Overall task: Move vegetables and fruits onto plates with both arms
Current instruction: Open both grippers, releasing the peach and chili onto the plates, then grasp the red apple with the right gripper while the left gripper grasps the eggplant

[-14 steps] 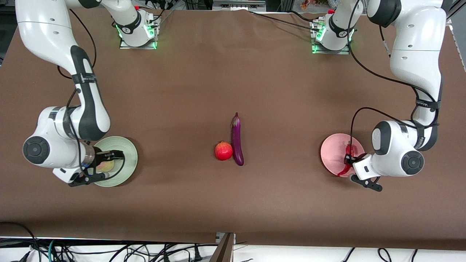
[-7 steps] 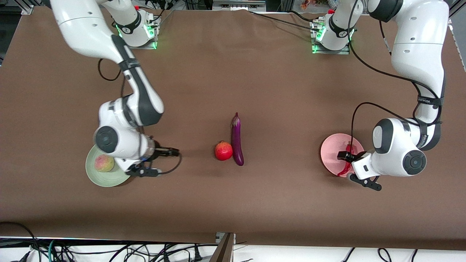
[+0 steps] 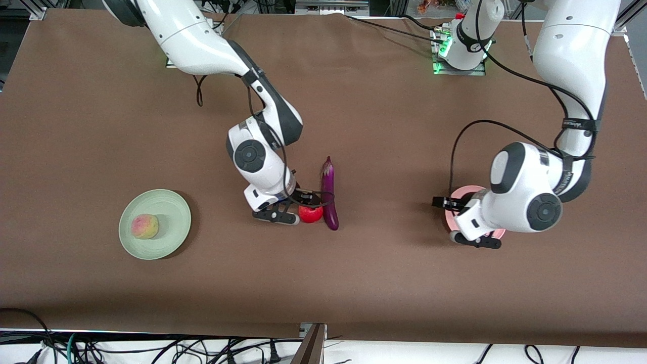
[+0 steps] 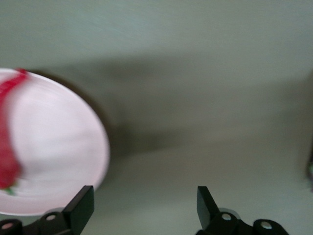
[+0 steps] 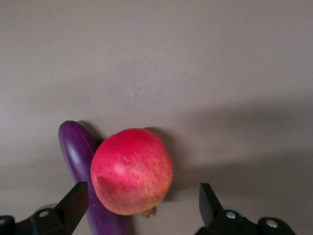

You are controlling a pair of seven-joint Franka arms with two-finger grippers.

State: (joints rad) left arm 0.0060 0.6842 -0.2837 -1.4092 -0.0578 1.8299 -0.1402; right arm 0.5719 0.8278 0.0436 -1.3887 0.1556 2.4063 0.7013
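Note:
My right gripper [image 3: 306, 198] is open, low over the bright red fruit [image 3: 310, 213], which lies against the purple eggplant [image 3: 329, 194] at the table's middle. In the right wrist view the red fruit [image 5: 131, 171] sits partly between my open fingers [image 5: 78, 198], with the eggplant [image 5: 78, 147] beside it. My left gripper [image 3: 441, 203] is open and empty, just off the pink plate [image 3: 461, 192] on its middle-of-table side. The left wrist view shows that plate [image 4: 54, 152] with the red chili [image 4: 7, 147] on it. The peach-like fruit [image 3: 145, 226] lies on the mint plate [image 3: 174, 212].
Brown cloth covers the table. The left arm's wrist hides most of the pink plate and the chili in the front view. Cables hang along the table's near edge.
My right arm swung from the mint plate, leaving the peach-like fruit there, to the red fruit at the middle. My left gripper drew off the chili and plate toward the table's middle.

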